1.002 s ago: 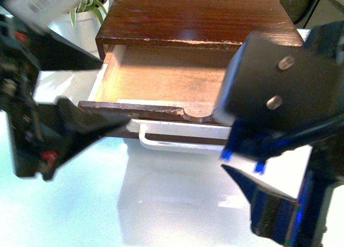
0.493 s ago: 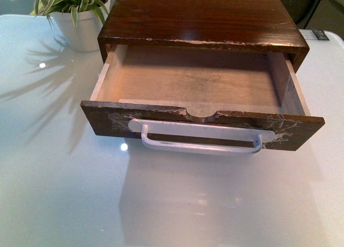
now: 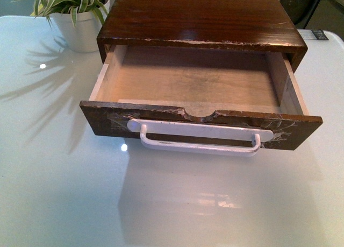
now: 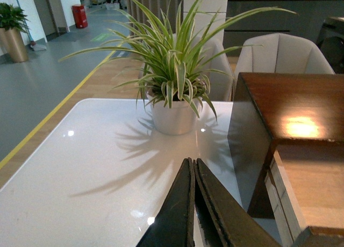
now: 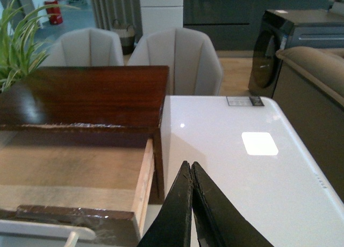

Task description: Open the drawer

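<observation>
The drawer (image 3: 200,104) was seen pulled out, lying between both pressed-closed, empty grippers: left gripper (image 4: 192,204), right gripper (image 5: 191,206), neither clearly nearer

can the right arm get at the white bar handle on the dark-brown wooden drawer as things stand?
Probably yes. The white bar handle juts off the open dark-brown wooden drawer with only bare white table before it. The right gripper, shut, is held up and back from the drawer's corner, so it must open first.
</observation>
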